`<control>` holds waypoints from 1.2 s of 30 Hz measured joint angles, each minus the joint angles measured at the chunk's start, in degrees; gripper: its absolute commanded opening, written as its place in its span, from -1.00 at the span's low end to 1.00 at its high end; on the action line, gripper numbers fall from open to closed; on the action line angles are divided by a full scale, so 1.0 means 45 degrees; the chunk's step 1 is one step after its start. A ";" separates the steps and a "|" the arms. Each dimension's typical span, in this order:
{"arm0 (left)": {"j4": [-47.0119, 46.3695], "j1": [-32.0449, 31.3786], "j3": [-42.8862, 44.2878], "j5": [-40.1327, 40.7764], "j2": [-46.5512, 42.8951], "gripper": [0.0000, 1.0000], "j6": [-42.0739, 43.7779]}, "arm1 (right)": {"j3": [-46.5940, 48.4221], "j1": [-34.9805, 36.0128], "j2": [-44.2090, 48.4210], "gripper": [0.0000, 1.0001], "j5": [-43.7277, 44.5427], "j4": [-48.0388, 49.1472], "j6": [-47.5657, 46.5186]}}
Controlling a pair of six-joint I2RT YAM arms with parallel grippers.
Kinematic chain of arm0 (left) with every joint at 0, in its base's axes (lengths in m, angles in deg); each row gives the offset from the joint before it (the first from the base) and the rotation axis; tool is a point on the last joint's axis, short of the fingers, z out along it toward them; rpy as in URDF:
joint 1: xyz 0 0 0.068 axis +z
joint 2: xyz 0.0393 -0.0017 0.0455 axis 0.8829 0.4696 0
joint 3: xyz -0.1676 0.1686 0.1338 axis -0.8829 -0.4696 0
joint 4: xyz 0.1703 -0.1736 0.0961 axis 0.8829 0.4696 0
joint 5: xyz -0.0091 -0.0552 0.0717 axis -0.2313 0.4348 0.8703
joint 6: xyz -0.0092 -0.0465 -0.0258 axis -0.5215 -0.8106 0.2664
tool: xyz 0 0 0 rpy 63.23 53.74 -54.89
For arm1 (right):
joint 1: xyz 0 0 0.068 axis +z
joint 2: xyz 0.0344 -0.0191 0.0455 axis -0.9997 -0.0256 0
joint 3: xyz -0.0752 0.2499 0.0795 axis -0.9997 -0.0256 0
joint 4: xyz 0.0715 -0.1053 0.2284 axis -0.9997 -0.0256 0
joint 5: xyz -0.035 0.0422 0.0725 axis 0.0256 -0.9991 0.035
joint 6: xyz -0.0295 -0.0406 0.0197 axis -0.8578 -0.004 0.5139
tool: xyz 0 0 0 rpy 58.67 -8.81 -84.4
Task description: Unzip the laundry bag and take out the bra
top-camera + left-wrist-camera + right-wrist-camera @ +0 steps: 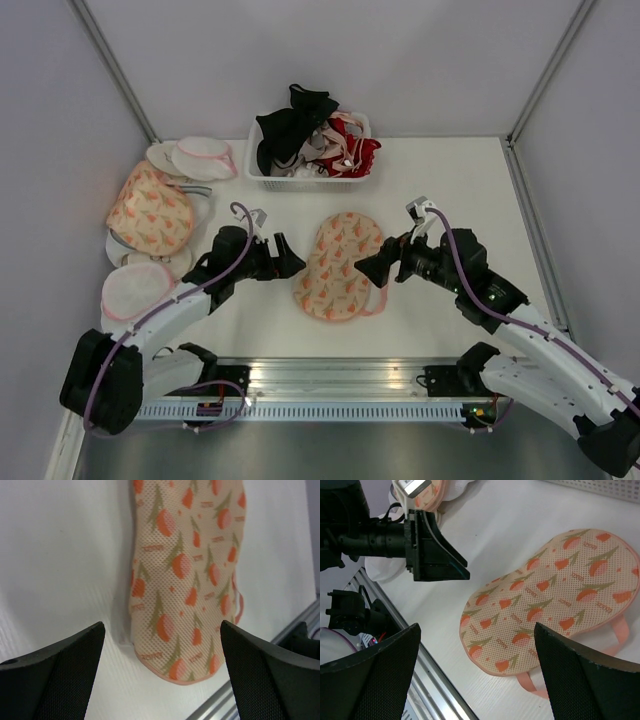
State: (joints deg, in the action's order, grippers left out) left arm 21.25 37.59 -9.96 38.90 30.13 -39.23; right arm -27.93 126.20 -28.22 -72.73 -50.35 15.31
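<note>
Left end effector (291, 257): wide open, holding nothing; its two black fingers frame the near end of the bag in the left wrist view.
Right end effector (366, 268): also spread wide and empty; its tips overlap the bag's right edge in the top view, though contact cannot be judged.
Left arm pose: rises from its base at the near-left, forearm angled up and to the right, wrist turned to point right at the bag.
Right arm pose: climbs from the near-right base, forearm slanting up and to the left, wrist aimed left, so the two end effectors face each other.
Oval peach fabric laundry bag with orange-red leaf print (340, 262): lies flat on the white surface (450, 200) between the two end effectors, just beyond the left fingertips and partly under the right ones.
Bag edge: pink trim runs round the rim; the zipper pull cannot be made out.
Pink strap loops (621, 625): poke out from the bag's edge on the right end effector's side; what they belong to is unclear.
White plastic basket (310, 182): beyond both end effectors, holding black and red garments.
Second peach leaf-print pouch (150, 208): well left of the left end effector, among white mesh round pouches (205, 155).
</note>
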 measured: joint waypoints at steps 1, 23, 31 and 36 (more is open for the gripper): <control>-0.0233 0.0000 0.0000 0.0257 0.0437 0.99 0.0044 | -0.0112 0.0000 0.0000 0.96 -0.0019 0.0024 0.0068; -0.7582 -0.0049 0.1326 -0.7640 0.9364 -0.95 -0.0335 | -0.1005 0.0267 -0.0141 0.96 0.0053 0.0704 0.0583; -1.1574 -0.0175 -0.1268 -0.6003 0.8053 -0.95 -0.3623 | -0.1073 0.0578 -0.0971 0.95 0.1098 0.0568 0.0704; -1.0098 -0.1127 -0.2846 -0.0831 0.3691 -0.95 -0.4765 | -0.1069 0.1836 -0.1787 0.96 0.2657 0.0325 0.0835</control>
State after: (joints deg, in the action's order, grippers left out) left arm -24.19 32.52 -22.77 35.17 46.74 -60.68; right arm -32.74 134.46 -36.26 -60.77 -48.89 19.07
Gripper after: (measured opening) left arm 0.034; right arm 0.978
